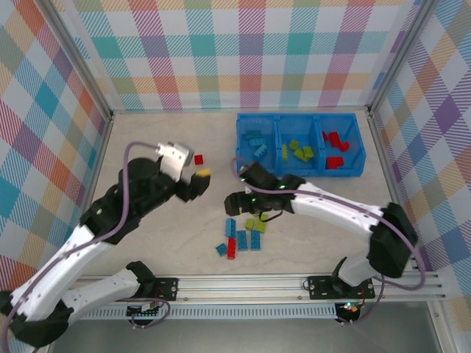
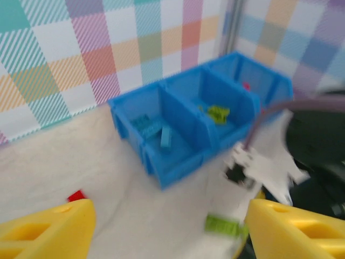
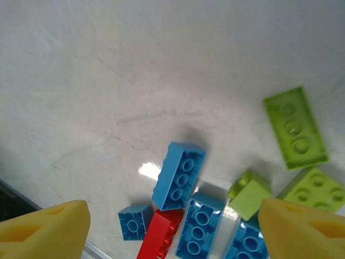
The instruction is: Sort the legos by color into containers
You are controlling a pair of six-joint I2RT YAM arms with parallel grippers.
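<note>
Right jaws: wide apart, empty, over the loose legos [image 1: 243, 237] on the worktop [image 1: 162, 132].
Left jaws: apart, probably empty, the view's blurry.
Tip: we'd straddle just the oblong blue brick [image 3: 179, 175], then the containers [image 1: 294, 170], left compartment.

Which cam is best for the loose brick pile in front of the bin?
Right wrist: the loose pile is close and sharp, studs and colors readable, but cropped at the frame's bottom. Top external shows the whole pile, small. Left wrist catches one blurred green brick.
</note>
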